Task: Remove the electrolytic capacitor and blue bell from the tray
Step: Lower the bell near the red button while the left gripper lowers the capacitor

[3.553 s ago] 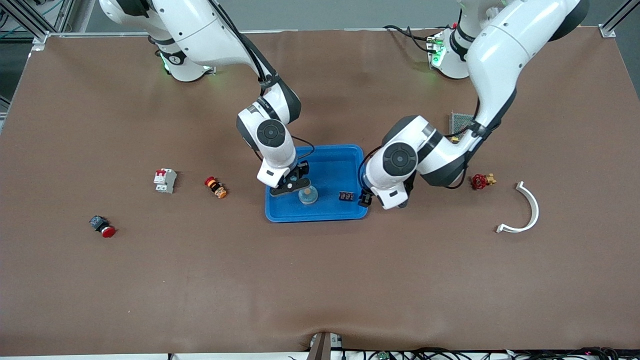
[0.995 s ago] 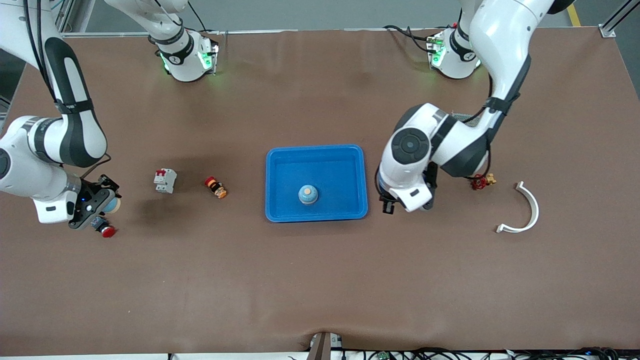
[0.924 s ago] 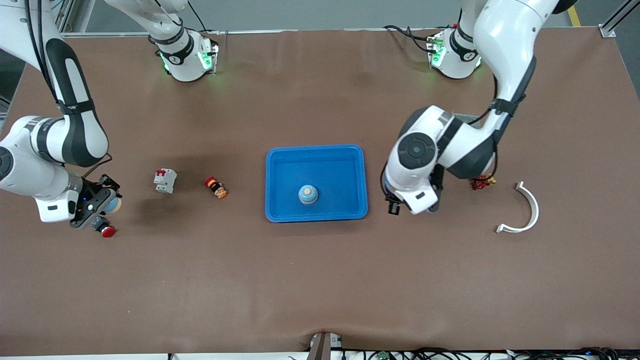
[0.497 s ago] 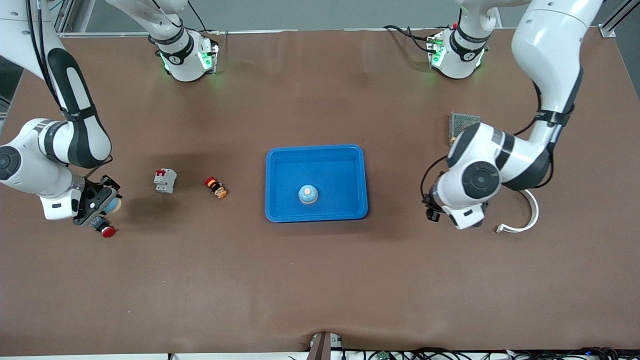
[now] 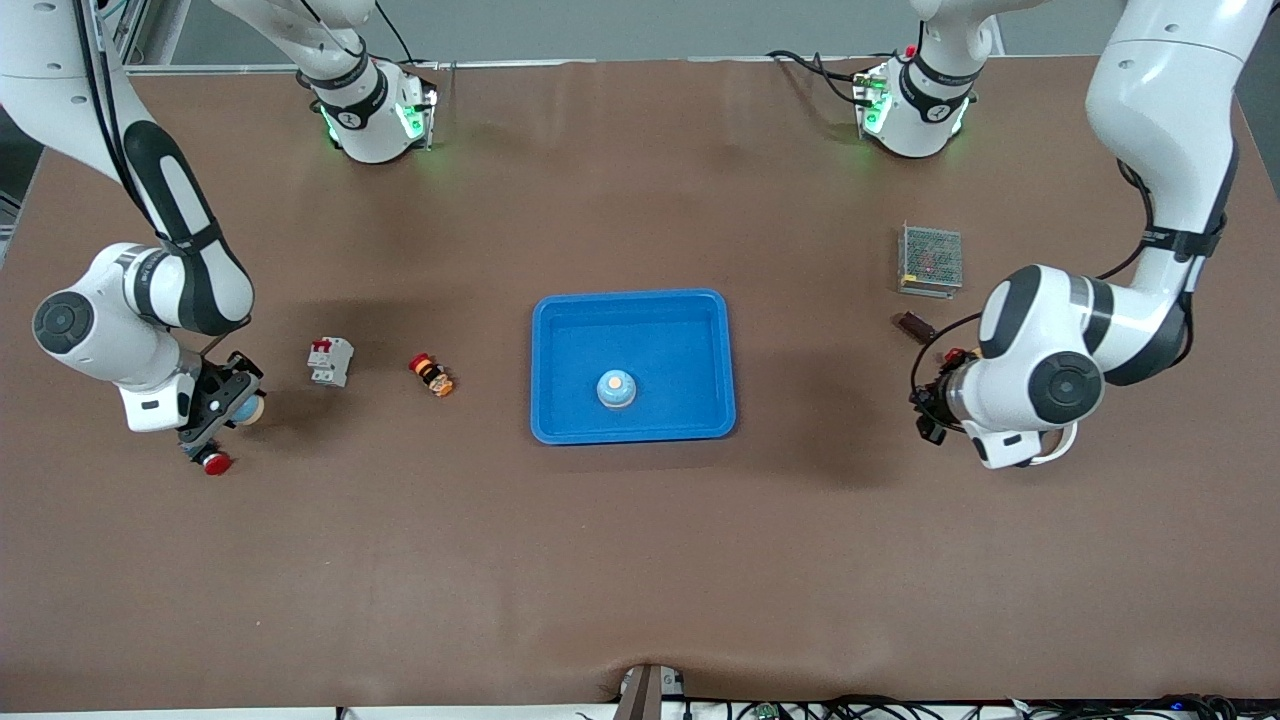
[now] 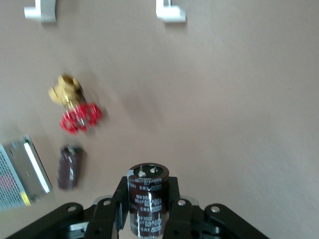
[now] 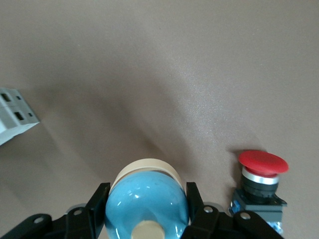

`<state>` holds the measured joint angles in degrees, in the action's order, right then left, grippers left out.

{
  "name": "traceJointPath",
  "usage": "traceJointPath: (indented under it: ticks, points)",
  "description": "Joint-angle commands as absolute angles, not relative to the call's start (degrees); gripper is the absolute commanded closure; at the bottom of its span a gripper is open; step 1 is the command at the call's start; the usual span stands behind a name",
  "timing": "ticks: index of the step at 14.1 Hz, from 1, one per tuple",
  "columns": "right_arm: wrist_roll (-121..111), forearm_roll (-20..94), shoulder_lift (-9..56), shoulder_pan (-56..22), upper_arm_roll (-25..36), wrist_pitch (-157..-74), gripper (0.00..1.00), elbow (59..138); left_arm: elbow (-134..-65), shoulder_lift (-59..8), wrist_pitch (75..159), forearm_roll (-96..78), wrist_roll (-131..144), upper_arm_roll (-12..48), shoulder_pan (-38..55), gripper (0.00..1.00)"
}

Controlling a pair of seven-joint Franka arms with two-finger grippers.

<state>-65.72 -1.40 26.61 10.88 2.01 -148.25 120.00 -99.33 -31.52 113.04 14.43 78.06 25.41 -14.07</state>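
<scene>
In the right wrist view my right gripper (image 7: 147,205) is shut on a blue bell (image 7: 147,209) with a cream base. In the front view that gripper (image 5: 225,405) hangs over the table beside a red push button (image 5: 210,460), toward the right arm's end. My left gripper (image 6: 148,198) is shut on a dark brown capacitor (image 6: 148,191), held level. It (image 5: 928,412) hangs over the table next to a red valve (image 5: 955,357), toward the left arm's end. Another blue bell (image 5: 616,388) sits in the blue tray (image 5: 560,330). Another capacitor (image 5: 915,326) lies on the table.
A white breaker (image 5: 330,360) and an orange-and-red button (image 5: 432,375) lie between the right gripper and the tray. A mesh-topped box (image 5: 930,260) stands near the loose capacitor. A white curved piece (image 5: 1062,445) is mostly hidden under the left arm.
The left arm has swung away from the tray toward its own end of the table, carrying the capacitor. The right gripper has moved far away from the tray with the bell.
</scene>
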Motion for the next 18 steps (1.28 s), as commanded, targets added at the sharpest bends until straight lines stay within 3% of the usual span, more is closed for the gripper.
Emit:
traceJointPath:
  ticks: [1, 7, 8, 9, 10, 13, 15, 17, 18]
  points:
    - [-66.5, -1.7, 27.8, 12.3, 0.9, -152.4, 0.55, 121.9, -101.3, -30.9, 113.1, 17.7, 73.3, 26.1, -17.6, 1.0]
    - [-66.4, -1.4, 28.7, 12.1, 0.8, -154.3, 0.55, 122.5, -101.5, -34.8, 115.2, 24.8, 68.0, 26.1, -21.8, 1.0]
    - [-66.4, -1.4, 28.7, 12.1, 0.8, -154.3, 0.39, 122.4, -101.5, -35.5, 115.9, 25.6, 67.9, 26.1, -22.0, 1.0]
    - [-66.4, -1.4, 28.7, 12.1, 0.7, -154.2, 0.09, 122.4, -101.5, -35.9, 116.3, 26.6, 67.6, 26.0, -22.1, 1.0]
    - [-66.3, -1.3, 28.7, 12.2, 0.7, -154.2, 0.0, 122.3, -101.5, -36.5, 116.4, 27.3, 66.8, 26.0, -22.4, 1.0]
    - [-66.2, -1.2, 28.5, 12.1, 0.7, -153.5, 0.0, 121.8, -101.4, -37.6, 117.9, 28.7, 66.4, 26.0, -23.3, 1.0]
    - [-66.1, -1.2, 27.9, 12.0, 0.5, -152.3, 0.0, 121.5, -101.3, -38.3, 118.6, 29.4, 66.3, 26.0, -23.6, 0.9]
    - [-66.0, -1.1, 26.9, 11.8, 0.5, -147.6, 0.0, 119.2, -101.3, -38.5, 118.6, 29.3, 66.3, 26.0, -23.6, 0.55]
    - [-65.9, -1.1, 25.9, 11.5, 0.5, -143.2, 0.0, 117.1, -101.1, -38.6, 118.6, 29.3, 66.3, 26.0, -23.5, 0.45]
